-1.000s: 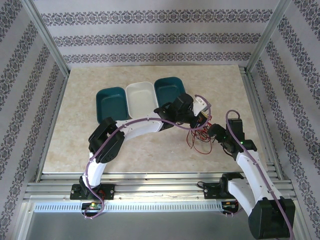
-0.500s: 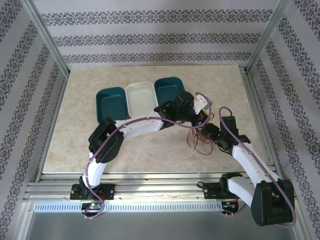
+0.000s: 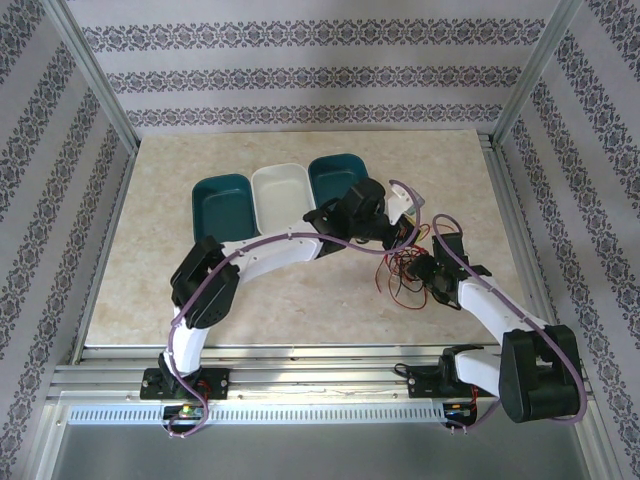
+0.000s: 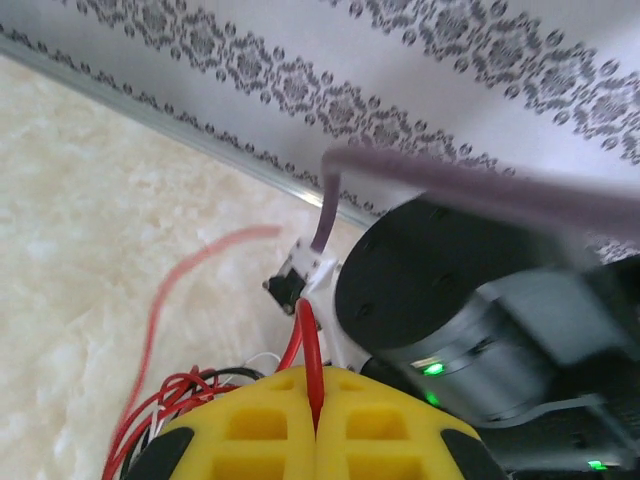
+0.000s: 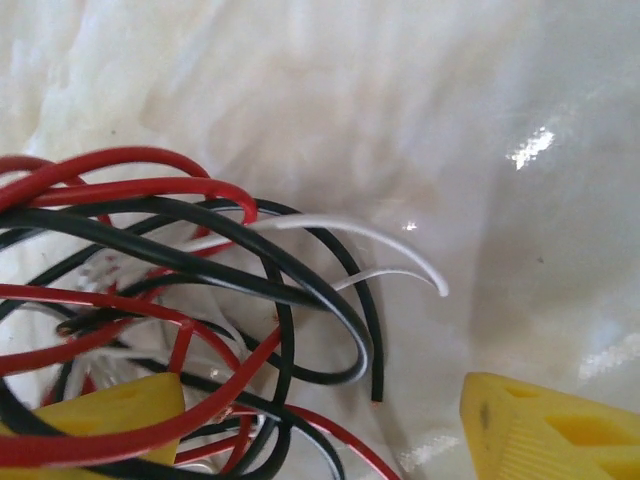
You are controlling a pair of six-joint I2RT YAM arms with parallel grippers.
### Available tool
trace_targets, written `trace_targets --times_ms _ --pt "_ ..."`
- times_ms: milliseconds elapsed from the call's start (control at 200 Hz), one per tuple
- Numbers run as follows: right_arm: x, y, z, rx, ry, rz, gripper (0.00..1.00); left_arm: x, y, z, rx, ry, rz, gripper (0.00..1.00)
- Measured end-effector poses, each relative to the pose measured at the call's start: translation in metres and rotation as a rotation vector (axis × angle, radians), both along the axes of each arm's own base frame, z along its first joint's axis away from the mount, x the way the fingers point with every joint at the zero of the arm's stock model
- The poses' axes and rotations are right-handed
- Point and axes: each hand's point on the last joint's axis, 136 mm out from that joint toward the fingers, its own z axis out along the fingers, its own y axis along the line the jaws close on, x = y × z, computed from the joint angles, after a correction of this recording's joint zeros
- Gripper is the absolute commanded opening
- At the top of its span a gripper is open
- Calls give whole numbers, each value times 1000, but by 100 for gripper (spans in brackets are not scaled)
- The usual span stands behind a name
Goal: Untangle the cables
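The cables [image 3: 398,278] are a tangle of thin red, black and white wires on the table, right of centre. My left gripper [image 3: 402,232] hangs over the tangle's far side. In the left wrist view its yellow fingers [image 4: 250,425] are shut on one red cable [image 4: 312,345] that rises between them. My right gripper [image 3: 418,268] is down in the tangle from the right. In the right wrist view it [image 5: 320,420] is open, with the left finger [image 5: 110,415] under red and black loops [image 5: 200,270] and the right finger [image 5: 545,425] clear of them. Two white wire ends [image 5: 400,245] stick out to the right.
Three trays stand in a row behind the arms: teal [image 3: 205,208], white [image 3: 282,195], teal [image 3: 328,172], the last partly covered by the left arm. Metal rails edge the table at the right [image 3: 520,250] and near [image 3: 320,358] sides.
The right arm has moved down, bringing its gripper into the tangle. The left arm has shifted only slightly, still holding the red cable.
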Motion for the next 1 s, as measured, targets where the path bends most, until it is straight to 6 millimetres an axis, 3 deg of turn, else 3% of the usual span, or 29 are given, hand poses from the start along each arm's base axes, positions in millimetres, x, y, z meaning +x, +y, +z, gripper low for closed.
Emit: trace_targets --times_ms 265,675,999 --pt "-4 -5 -5 -16 6 -25 70 -7 12 50 -69 -58 4 0" --pt "-8 -10 -5 -32 -5 -41 71 -7 30 89 -119 -109 30 0" --pt "-7 -12 -5 -32 -6 -48 71 -4 63 151 -204 -239 104 0"
